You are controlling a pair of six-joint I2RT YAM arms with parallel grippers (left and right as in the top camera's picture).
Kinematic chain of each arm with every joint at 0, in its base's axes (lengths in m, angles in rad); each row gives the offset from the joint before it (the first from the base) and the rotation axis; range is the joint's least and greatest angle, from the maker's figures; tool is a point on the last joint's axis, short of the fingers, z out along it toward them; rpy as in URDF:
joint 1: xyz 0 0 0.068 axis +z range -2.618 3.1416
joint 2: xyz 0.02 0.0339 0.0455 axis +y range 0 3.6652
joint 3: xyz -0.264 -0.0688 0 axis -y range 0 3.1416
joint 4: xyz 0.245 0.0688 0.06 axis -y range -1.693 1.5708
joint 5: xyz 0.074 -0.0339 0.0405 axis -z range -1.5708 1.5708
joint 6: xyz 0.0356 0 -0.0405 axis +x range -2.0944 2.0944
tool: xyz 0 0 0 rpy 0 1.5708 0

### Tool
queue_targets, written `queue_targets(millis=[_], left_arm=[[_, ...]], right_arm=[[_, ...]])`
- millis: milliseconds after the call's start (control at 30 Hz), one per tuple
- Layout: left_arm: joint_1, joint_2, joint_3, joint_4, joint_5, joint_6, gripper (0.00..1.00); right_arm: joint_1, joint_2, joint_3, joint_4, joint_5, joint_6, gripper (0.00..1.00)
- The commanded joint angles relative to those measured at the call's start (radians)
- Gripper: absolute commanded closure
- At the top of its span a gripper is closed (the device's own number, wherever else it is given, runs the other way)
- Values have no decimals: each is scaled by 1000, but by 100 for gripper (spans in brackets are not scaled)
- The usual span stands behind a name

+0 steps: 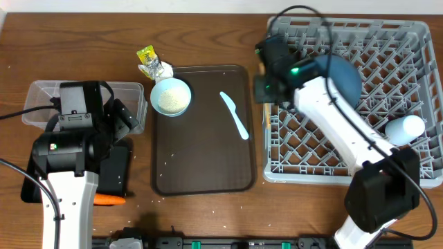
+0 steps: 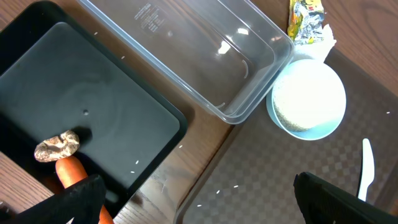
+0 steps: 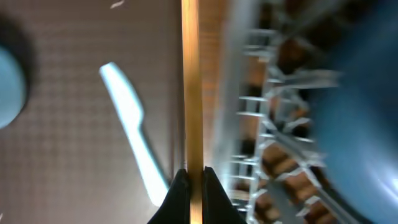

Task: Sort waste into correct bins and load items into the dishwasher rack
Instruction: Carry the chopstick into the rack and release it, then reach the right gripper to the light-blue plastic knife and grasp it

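— Dominating the right of the table, the grey dishwasher rack (image 1: 408, 48) already carries the blue plate (image 1: 346, 79), propped among its far pegs, and a white bowl (image 1: 405, 128) towards its right edge. Why is the right gripper (image 3: 194, 177) at its left rim?

— It hangs over the strip of table between the rack and the brown serving tray (image 1: 201, 159), fingers pinched almost together, a thin wooden chopstick between them, though that view is blurred. My guess is the pale-blue knife (image 1: 235, 116), lying on the tray just left of it, is its next target.

— And the left side?

— The clear tub (image 2: 186, 56) shows nothing inside. The black tray (image 2: 81, 106) sits just near of it, side by side so that each kind of waste has its own bin. The left gripper (image 2: 198, 186) hovers where the bins meet the serving tray, spread wide and holding nothing.

— The smaller things?

— The light-blue cup (image 2: 311, 134) stands on the serving tray's far left corner, full of rice (image 2: 305, 96), so it likely needs emptying before racking. The carrot (image 2: 71, 174) and brown lumpy piece (image 2: 56, 147) touch at the black tray's near edge. The piece is inside, but I cannot tell about the carrot. The wrapper (image 2: 306, 18) lies unsorted on the table beyond the cup.
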Motion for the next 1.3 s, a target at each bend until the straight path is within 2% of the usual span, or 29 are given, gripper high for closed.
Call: queue_targets(millis=[0,300,333,400,433,500,567,633,833,967,1167,1267], left_arm=[[5,2,17,-2,-19,-9,2],[5,2,17,-2,-19,-9,2],[5,2,17,-2,-19,-9,2],[5,2,17,-2,-19,-9,2],[5,2,17,-2,-19,-9,2],[5,2,17,-2,-19,-9,2],[5,2,17,-2,-19,-9,2],[5,2,17,-2,-19,-9,2],[5,2,17,-2,-19,-9,2],[5,2,17,-2,-19,-9,2],[5,2,17,-2,-19,-9,2],[5,2,17,-2,-19,-9,2]], right_arm=[[-35,-9,5,-2,14,70,99],[-93,-4,3,-49,50,116,99],[-93,-2,3,-60,46,115,93],[-89,0,2,-50,34,69,56],[-86,0,2,-35,31,29,53],[-74,-7,3,20,2,-86,56],[-47,-8,4,85,-46,-193,69],[-21,-6,4,120,-67,-223,78],[60,42,3,140,-65,-301,75],[105,122,3,153,-31,-339,67],[138,251,3,182,-53,-339,69],[150,290,3,180,-55,-355,66]])
